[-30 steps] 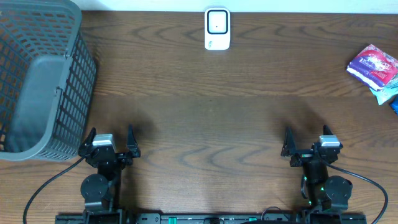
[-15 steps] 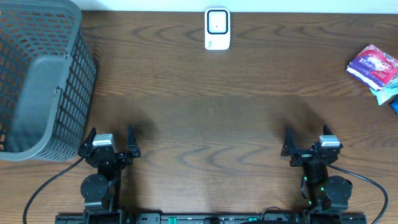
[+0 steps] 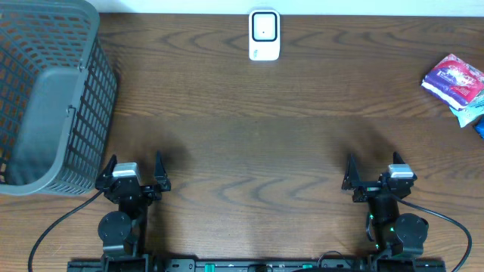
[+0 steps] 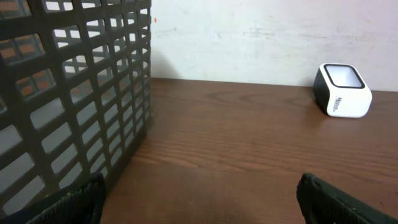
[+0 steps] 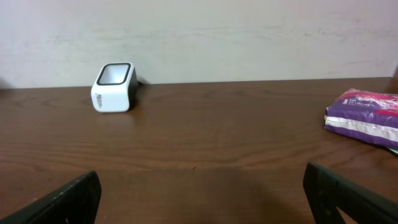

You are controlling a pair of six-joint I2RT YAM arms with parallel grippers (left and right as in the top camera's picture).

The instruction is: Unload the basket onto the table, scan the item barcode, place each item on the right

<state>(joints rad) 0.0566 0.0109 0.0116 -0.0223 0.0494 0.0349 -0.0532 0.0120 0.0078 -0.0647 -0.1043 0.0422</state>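
Two wide-open, empty grippers overhead: left gripper (image 3: 134, 162), right gripper (image 3: 373, 160), over grained dark-wood table (image 3: 249, 136); crinkly purple plastic packet (image 3: 454, 79) far right; boxy white scanner (image 3: 264, 35); grey plastic lattice basket (image 3: 45, 98). Left wrist: basket, scanner, scuffed pale wall (image 4: 249, 37). Right wrist: packet lying flat, right.

Left pincer (image 3: 134, 165) and right pincer (image 3: 373, 165) both gape wide, empty, held low.

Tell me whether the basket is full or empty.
Empty, as far as visible: the overhead view shows the basket with a bare grey floor; its left edge is out of frame.
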